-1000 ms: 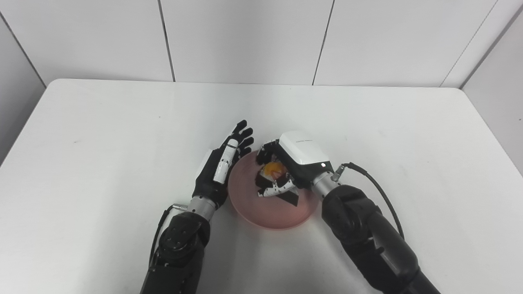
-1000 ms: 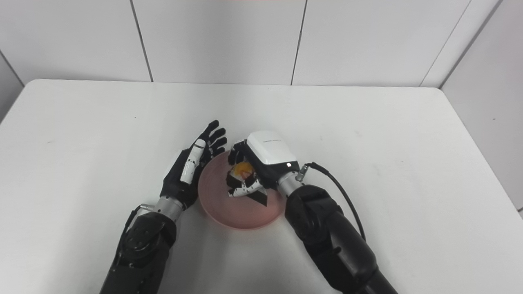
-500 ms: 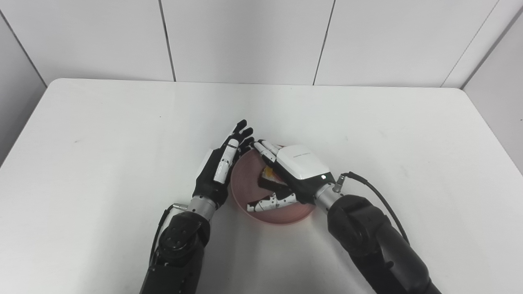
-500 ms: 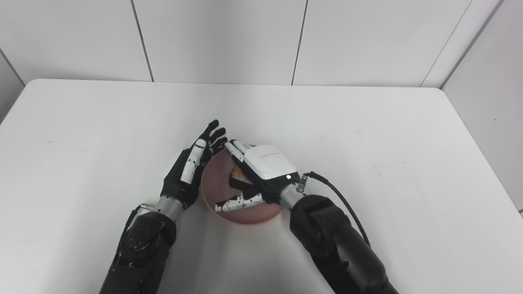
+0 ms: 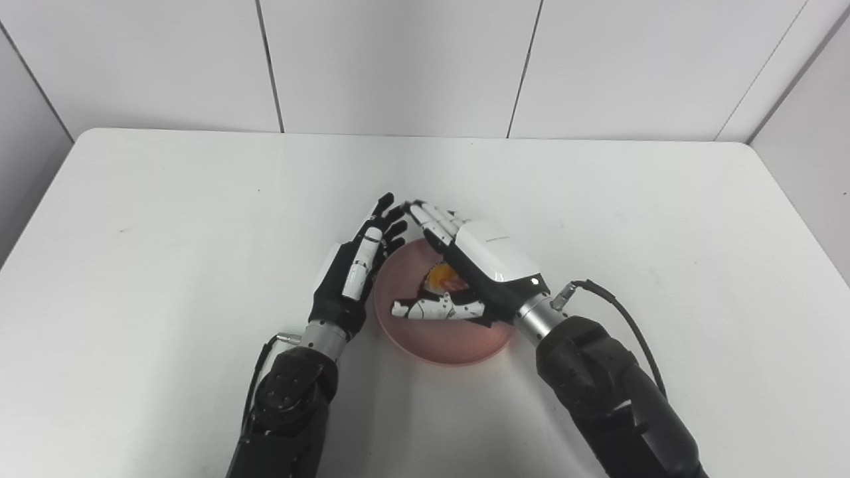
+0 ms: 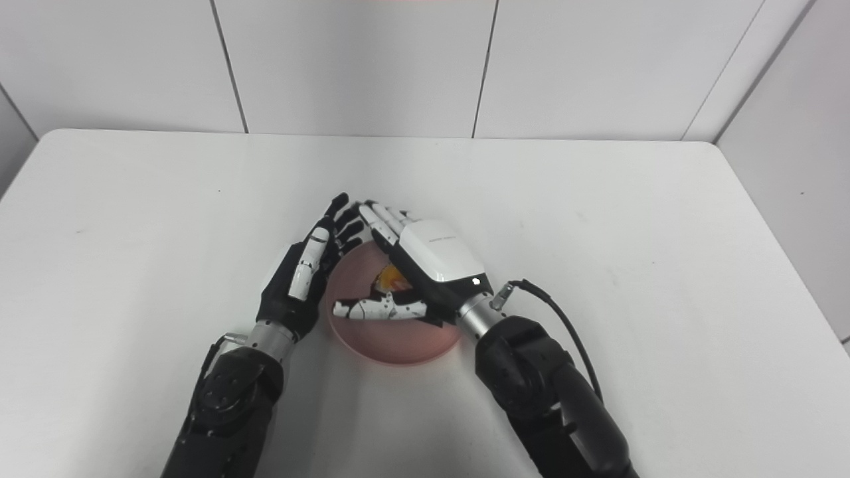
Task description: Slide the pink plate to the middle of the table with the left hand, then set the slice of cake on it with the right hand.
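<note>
The table [image 5: 166, 219] is smooth, matt white with a few small dark specks. The plate [image 5: 451, 338] looks like smooth pink plastic with a soft sheen. The right hand [image 5: 488, 262] wears a glossy white plastic shell; the left hand [image 5: 348, 279] is matt black with white inserts. Both wrists show bare brushed metal.

Left hand [image 5: 348, 279] flanks the pink plate [image 5: 441, 338] left; right hand [image 5: 475, 265] covers it; table [image 5: 664, 232] elsewhere lies bare
</note>
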